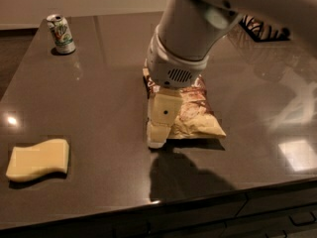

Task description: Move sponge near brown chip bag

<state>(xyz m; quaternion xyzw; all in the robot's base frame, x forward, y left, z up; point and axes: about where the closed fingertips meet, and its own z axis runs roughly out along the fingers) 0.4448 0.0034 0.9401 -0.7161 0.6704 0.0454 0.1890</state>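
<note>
- Seeing our gripper (157,133) at the left edge of the chip bag (197,119); it's empty, though open or closed we can't tell.
- Sponge (38,158) lies well apart from both.

Single high view angled down across the counter (99,93), hand (157,139) close, centre-frame.

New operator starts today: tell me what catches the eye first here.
The white arm dominates the upper middle, its gripper low at the left edge of the brown chip bag. The sponge lies alone at the front left of the picture; a soda can stands at the back left.
</note>
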